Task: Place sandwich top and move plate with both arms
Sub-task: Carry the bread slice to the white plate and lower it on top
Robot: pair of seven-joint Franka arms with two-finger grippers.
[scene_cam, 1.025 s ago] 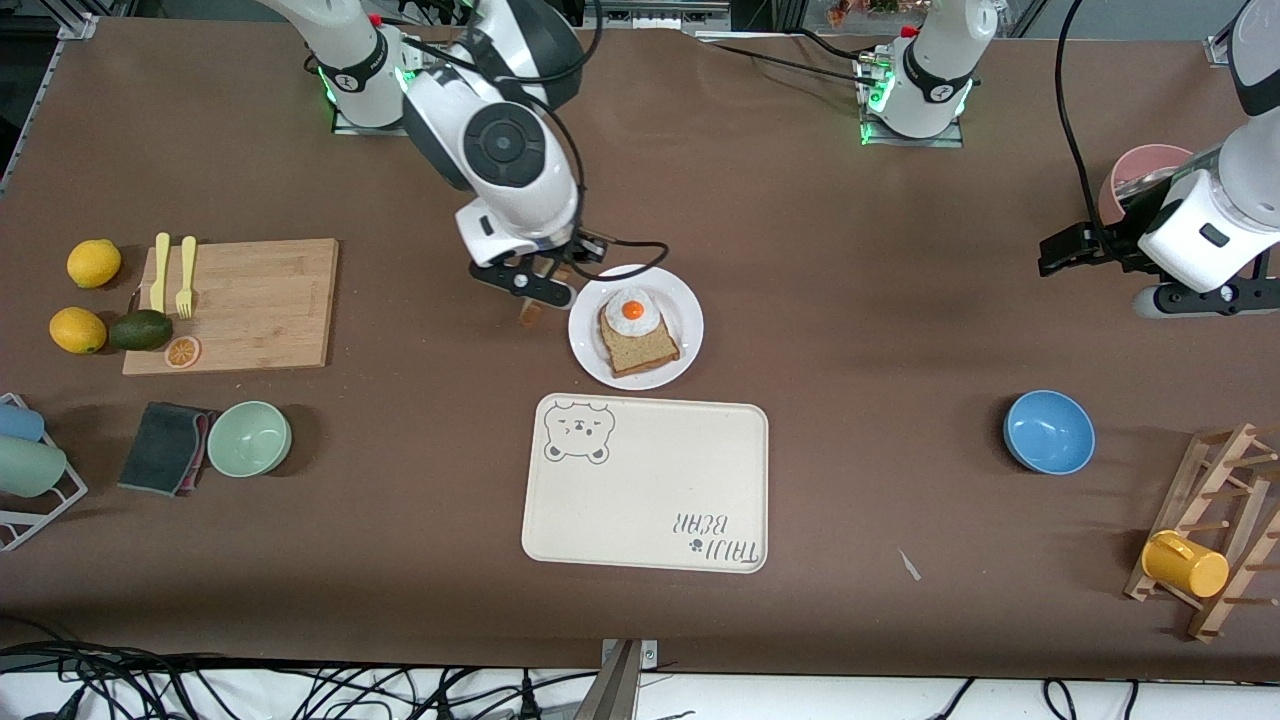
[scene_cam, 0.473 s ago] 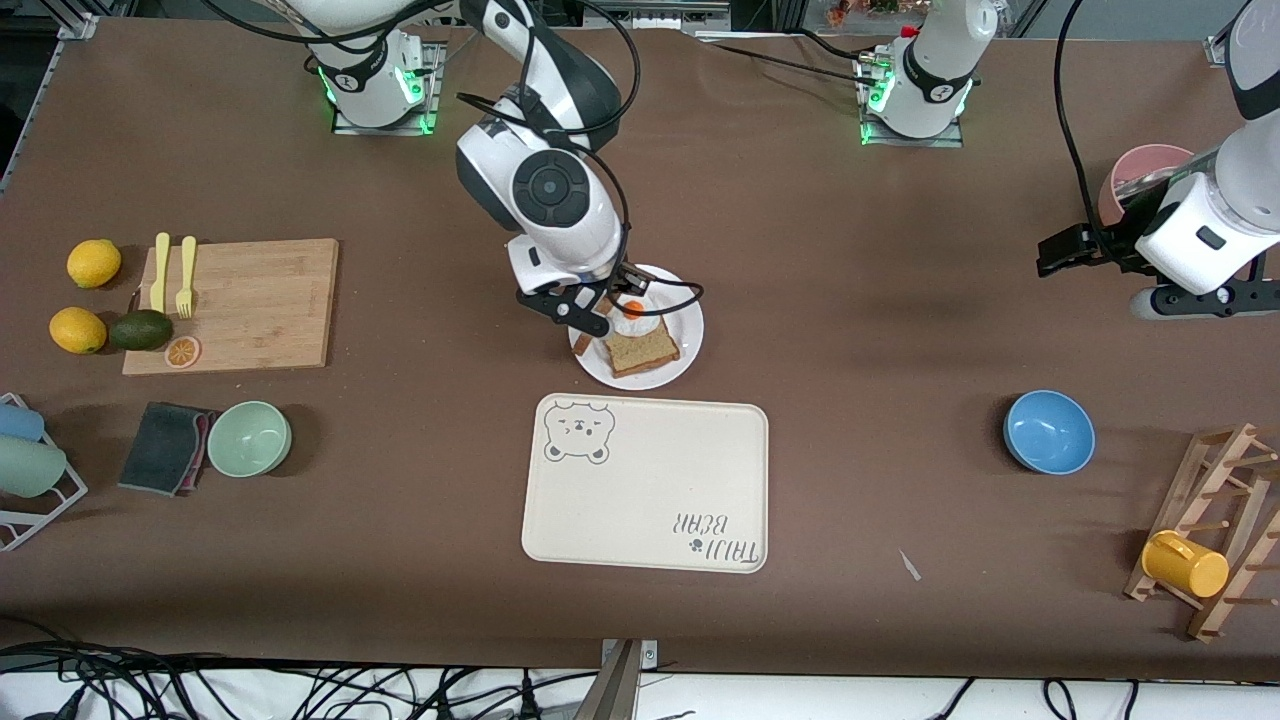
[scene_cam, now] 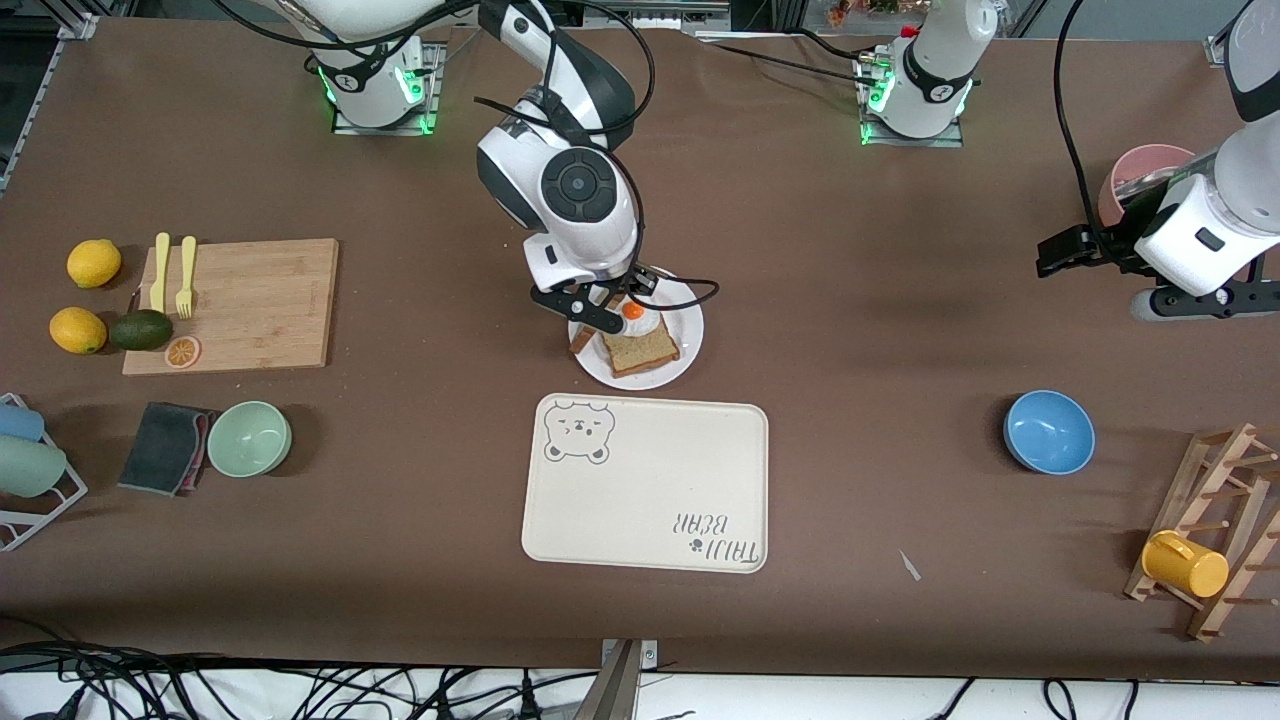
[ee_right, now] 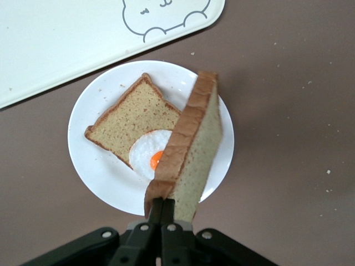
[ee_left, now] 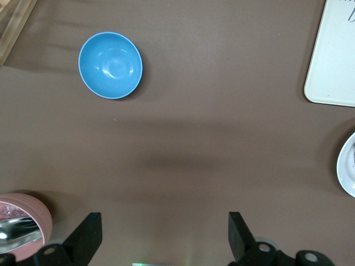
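— Where was the sandwich top at that moment?

— Clamped edge-on in the right gripper, its jaws pinched together on the crust at one end, so the slice hung on edge over the plate. Held that way, I judged, so that it could be tipped flat onto the egg slice without the fingers fouling the fried egg.

— And the plate itself?

— It sat on the table just farther from the front camera than the bear tray, close to it but not touching, toward the middle of the table. A handy spot — both arms could reach its rim for the later move.

— What was the left gripper doing?

— Waiting, jaws wide apart and holding nothing, up in the air toward the left arm's end of the table, beside the pink cup; the blue bowl lay in its wrist view.

— What differed from a second before?

— The right gripper had carried the bread across. Earlier it hung over bare table beside the plate's rim, toward the right arm's end; now it was over the plate, above the egg. The left arm had hardly shifted, and nothing else on the table had moved.
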